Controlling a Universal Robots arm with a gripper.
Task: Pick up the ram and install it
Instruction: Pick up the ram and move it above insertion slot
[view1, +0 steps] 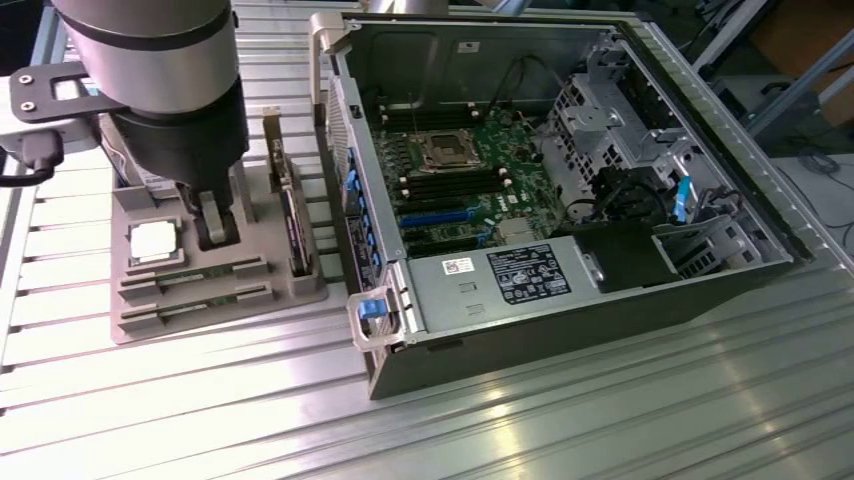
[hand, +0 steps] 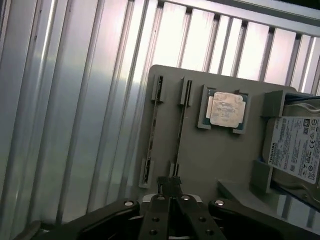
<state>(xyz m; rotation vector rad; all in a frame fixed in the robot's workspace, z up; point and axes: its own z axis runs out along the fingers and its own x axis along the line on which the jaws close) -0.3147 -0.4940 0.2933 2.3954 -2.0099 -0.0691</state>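
Hovering over the tray: gripper, jaws drawn narrow, almost together; whether they pinch anything cannot be told. Ram: on edge in the tray slot straight ahead of the tool, near end just at the fingertips. Long axis runs directly away from the tool, in line with the slit between the jaws. Second stick: parallel, one slot farther from the CPU.
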